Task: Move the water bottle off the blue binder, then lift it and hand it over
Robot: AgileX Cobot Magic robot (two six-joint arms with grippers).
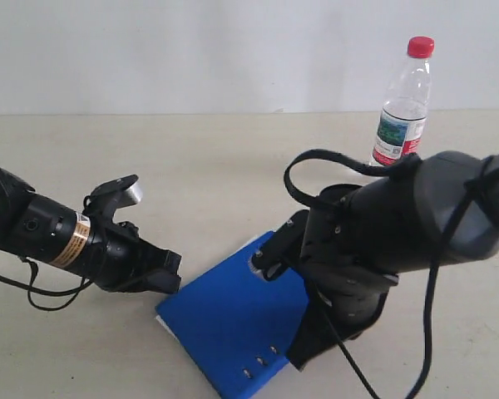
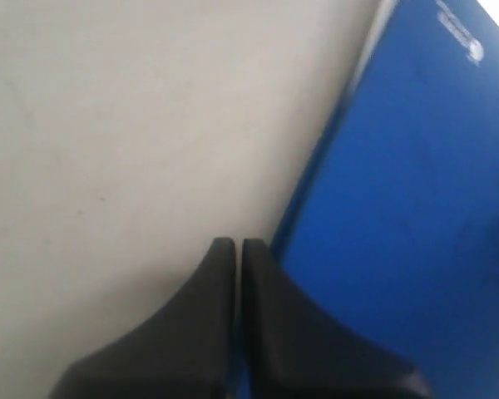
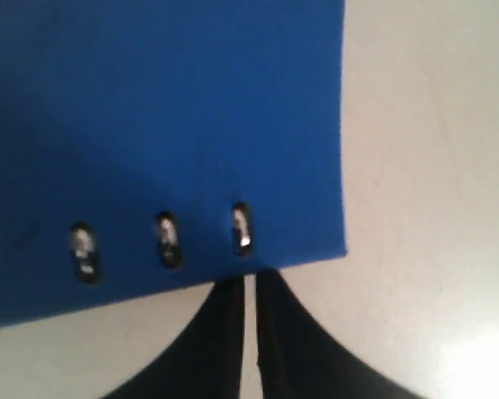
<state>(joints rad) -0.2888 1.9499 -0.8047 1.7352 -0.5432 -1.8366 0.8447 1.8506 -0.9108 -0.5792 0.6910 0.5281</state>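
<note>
1. Water bottle (image 1: 403, 104) — I am logging it as standing upright on the desk (image 1: 191, 166), far back on the right. It is well apart from the blue binder (image 1: 233, 320), and nothing is touching it.
2. Blue binder: it is lying flat and closed near the front middle of the desk, with nothing resting on its cover.
3. Progress: I am judging the first step done, since the bottle is sitting off the binder. Lifting the binder and handing it over are both left, because it is lying fully on the desk and neither arm is holding it.
4. Left jaws: these are pressed together and pinching nothing. Their tips are sitting low over the desk, just beside one long edge of the binder. I cannot tell whether they are touching it.
5. Right jaws: these too are pressed together and empty. They are pointing at the slotted edge of the binder near one corner, and contact is unclear here as well.
6. Contents, bottle: the red cap (image 1: 420, 46) is sitting on the neck, and I cannot tell how much water is inside.
7. Contents, binder: the cover is staying shut, with only a sliver of white pages (image 1: 164, 322) showing at its left corner. Three slots (image 3: 166, 241) are showing in the right wrist view, and the white logo (image 2: 466, 37) in the left wrist view.
</note>
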